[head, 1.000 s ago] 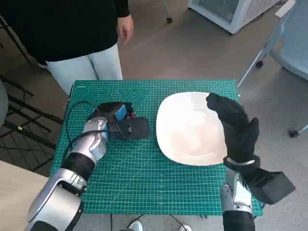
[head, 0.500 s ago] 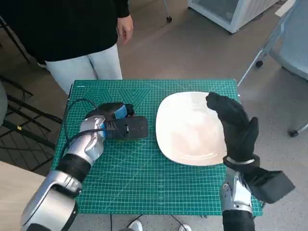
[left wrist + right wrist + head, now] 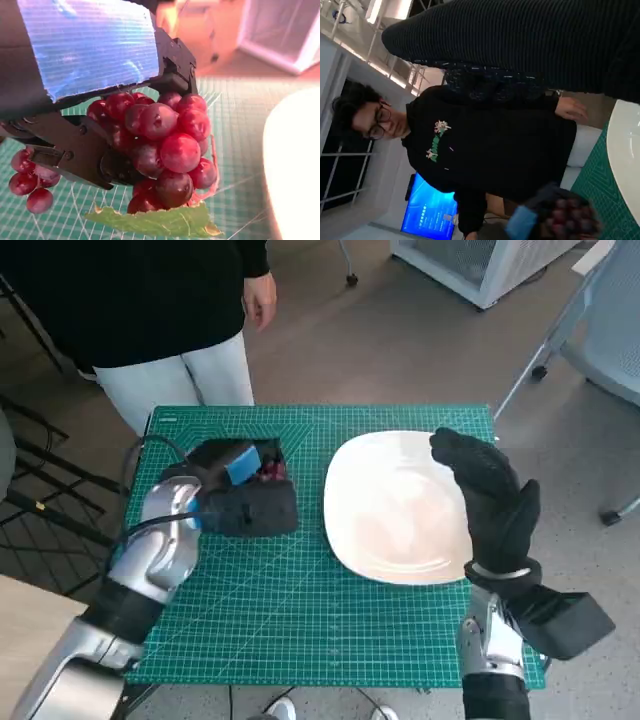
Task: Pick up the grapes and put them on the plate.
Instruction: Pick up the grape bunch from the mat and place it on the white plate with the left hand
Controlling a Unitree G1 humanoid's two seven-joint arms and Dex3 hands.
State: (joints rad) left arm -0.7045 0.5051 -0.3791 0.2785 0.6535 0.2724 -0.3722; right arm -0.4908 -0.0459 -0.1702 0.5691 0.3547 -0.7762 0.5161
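**Grapes in my left hand, beside the plate**

My left hand grips the red grapes over the green mat, just left of the white plate; a green leaf hangs under the bunch. My right hand holds nothing, fingers extended over the plate's right rim. A person in black stands beyond the table.

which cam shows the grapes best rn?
Left wrist view: the red grapes fill the frame, gripped by the left hand. Head view shows only a sliver of red; right wrist view shows a blurred cluster.
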